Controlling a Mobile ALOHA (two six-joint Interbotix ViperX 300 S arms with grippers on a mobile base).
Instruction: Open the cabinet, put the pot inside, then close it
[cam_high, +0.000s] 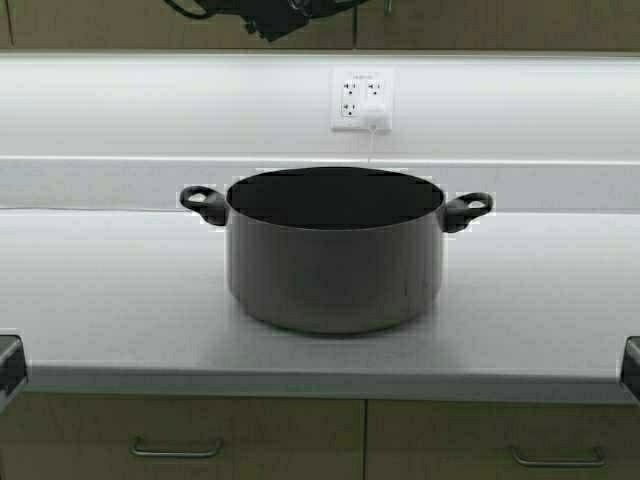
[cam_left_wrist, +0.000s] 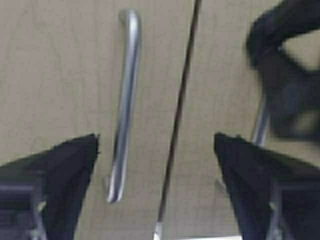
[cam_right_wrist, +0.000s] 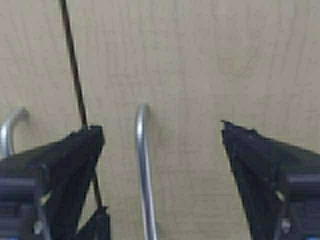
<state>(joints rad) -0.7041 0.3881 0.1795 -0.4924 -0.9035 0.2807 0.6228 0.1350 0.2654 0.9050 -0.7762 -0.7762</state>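
Note:
The grey pot (cam_high: 335, 250) with two black loop handles stands on the white counter (cam_high: 100, 290), nothing gripping it. The cabinet (cam_high: 100, 25) shows only as the tan lower edge of its doors, both shut. My left gripper (cam_left_wrist: 156, 145) is open, close to the doors, with the left door's silver bar handle (cam_left_wrist: 125, 100) between its fingers but untouched. Open too, my right gripper (cam_right_wrist: 162, 132) faces the right door, whose handle (cam_right_wrist: 144, 170) lies between its fingers without contact. The dark seam (cam_left_wrist: 180, 115) between the doors runs closed.
A white wall outlet (cam_high: 362, 100) with a plug sits behind the pot. Drawers with horizontal handles (cam_high: 180, 440) lie below the counter edge. A dark part of an arm (cam_high: 275, 15) shows at the cabinet's lower edge.

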